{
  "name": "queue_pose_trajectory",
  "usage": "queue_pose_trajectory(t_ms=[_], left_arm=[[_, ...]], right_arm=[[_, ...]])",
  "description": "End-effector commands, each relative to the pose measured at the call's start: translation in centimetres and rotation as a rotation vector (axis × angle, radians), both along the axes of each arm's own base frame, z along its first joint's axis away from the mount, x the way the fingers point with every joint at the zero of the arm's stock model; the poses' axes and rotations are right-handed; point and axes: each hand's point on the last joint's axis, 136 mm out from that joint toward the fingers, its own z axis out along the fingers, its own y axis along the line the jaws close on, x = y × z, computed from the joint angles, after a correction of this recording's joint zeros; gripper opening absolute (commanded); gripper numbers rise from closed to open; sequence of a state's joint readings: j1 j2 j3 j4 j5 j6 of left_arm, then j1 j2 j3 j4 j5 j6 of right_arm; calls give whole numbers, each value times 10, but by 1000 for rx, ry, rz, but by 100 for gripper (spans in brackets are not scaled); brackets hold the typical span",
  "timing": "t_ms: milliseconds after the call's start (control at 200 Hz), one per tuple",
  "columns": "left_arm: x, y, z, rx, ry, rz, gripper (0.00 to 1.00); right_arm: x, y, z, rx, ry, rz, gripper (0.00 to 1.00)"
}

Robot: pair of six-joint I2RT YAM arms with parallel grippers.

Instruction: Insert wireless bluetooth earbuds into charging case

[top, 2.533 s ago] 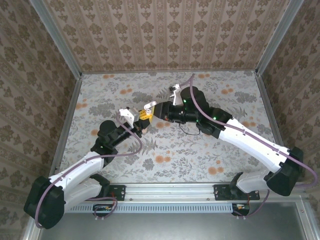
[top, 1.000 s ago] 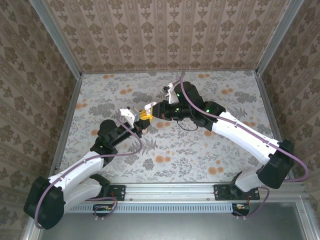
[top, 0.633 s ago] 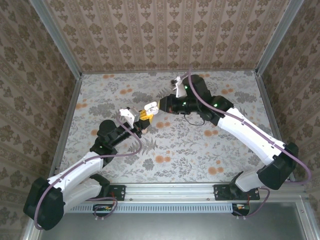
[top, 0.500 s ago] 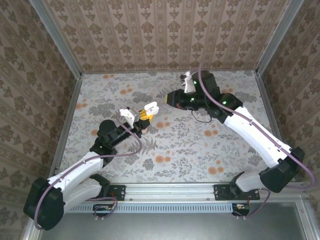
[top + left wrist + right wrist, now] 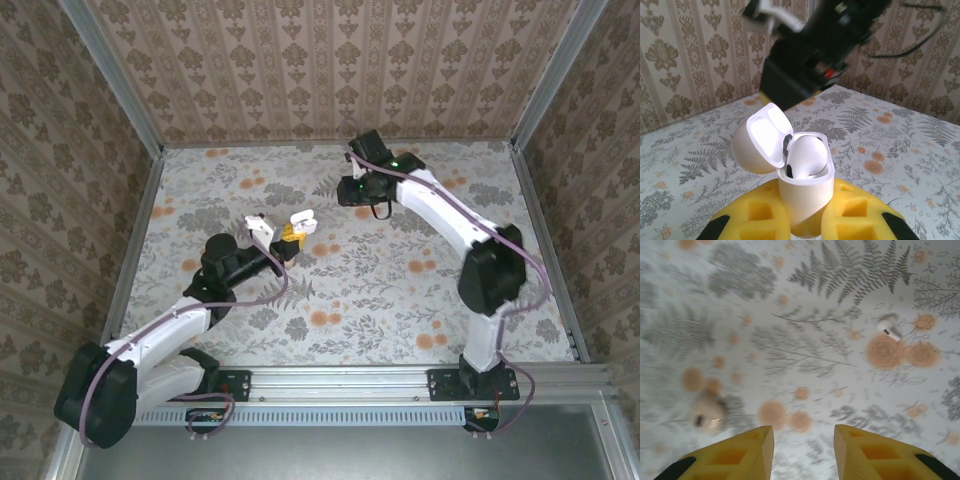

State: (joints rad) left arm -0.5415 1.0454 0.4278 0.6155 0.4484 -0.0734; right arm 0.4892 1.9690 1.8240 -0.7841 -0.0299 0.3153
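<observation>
Right tool [image 5: 803,435] has left the case [image 5: 806,186], now over 1 earbud [image 5: 888,325].

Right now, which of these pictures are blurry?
Left wrist view: the case is sharp, the right arm behind it blurred. Right wrist view: soft on the left, where a tan blob smears; the earbud is clearer. Top view: evenly lit, sharp except for the blurred right arm.
</observation>
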Motion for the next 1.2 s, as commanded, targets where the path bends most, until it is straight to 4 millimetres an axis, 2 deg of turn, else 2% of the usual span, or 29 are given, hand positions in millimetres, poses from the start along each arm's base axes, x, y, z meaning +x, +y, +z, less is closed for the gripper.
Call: queue_pose_trajectory(t_ms=[0, 45, 170, 450, 605, 970, 1195], left_arm=[[5, -1, 17, -6, -48, -12, 0], [8, 0, 15, -4, -44, -7, 0], [13, 3, 11, 2, -30, 6, 0], [23, 9, 1, 11, -5, 28, 0], [24, 11, -2, 12, 5, 31, 0], [25, 9, -5, 8, 19, 24, 0], [24, 9, -5, 5, 23, 21, 0]], right_arm=[[20, -18, -21, -226, 9, 82, 38], [30, -19, -38, -278, 38, 97, 38], [51, -21, -66, -355, 85, 126, 39], [81, -31, -105, -424, 104, 134, 42], [87, -40, -119, -440, 118, 124, 43], [89, -37, -142, -434, 140, 140, 44], [88, -40, -153, -456, 156, 153, 42]])
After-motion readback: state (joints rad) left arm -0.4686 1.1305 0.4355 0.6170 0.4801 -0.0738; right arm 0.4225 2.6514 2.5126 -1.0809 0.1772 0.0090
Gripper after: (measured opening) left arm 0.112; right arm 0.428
